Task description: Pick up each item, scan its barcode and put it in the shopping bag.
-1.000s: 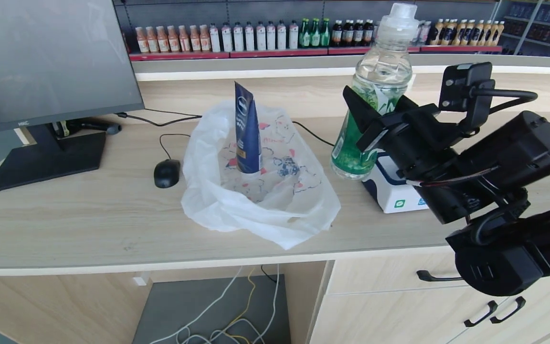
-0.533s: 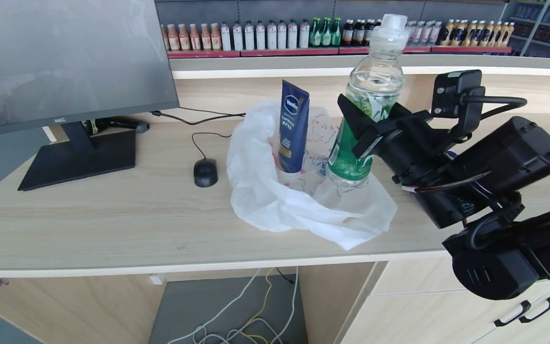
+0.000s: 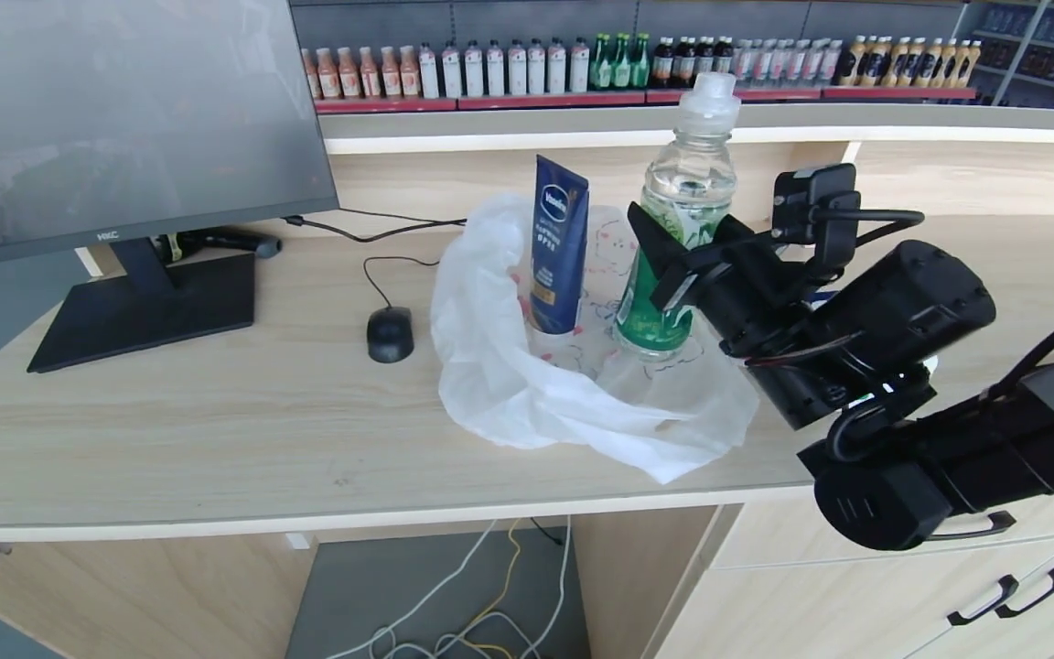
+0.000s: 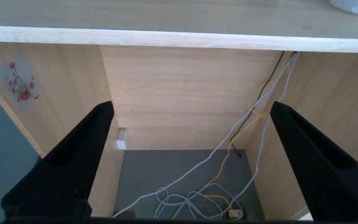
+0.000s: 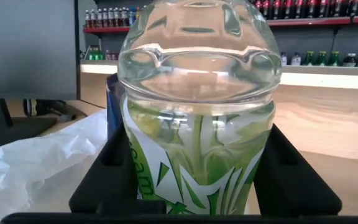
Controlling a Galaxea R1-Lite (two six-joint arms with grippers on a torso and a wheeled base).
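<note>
Bottle (image 3: pixel 684 188): clear, white cap (image 3: pixel 708 91), green label (image 3: pixel 641 320) with white leaf streaks. Tube (image 3: pixel 556 243): dark blue, white lettering, gold band. Bag (image 3: pixel 527 394): translucent white, red and blue cartoon print. Mouse (image 3: pixel 390 333): black. Monitor (image 3: pixel 115 110): dark grey screen, black stand (image 3: pixel 147 307). Counter (image 3: pixel 170 412): pale wood grain.

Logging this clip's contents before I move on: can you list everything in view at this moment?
shopping bag: one, white, crumpled open on the counter.
tube: one, dark blue, upright in the bag.
bottle: one, clear, green label, upright beside the tube.
monitor: one, black, left on the counter.
mouse: one, black, between monitor and bag.
shelf bottles: many, mixed colours, back wall.
cables: several, white and yellow, under the counter.
right tool: one, black, shut on the bottle.
left tool: one, black, open, below the counter's edge.
</note>
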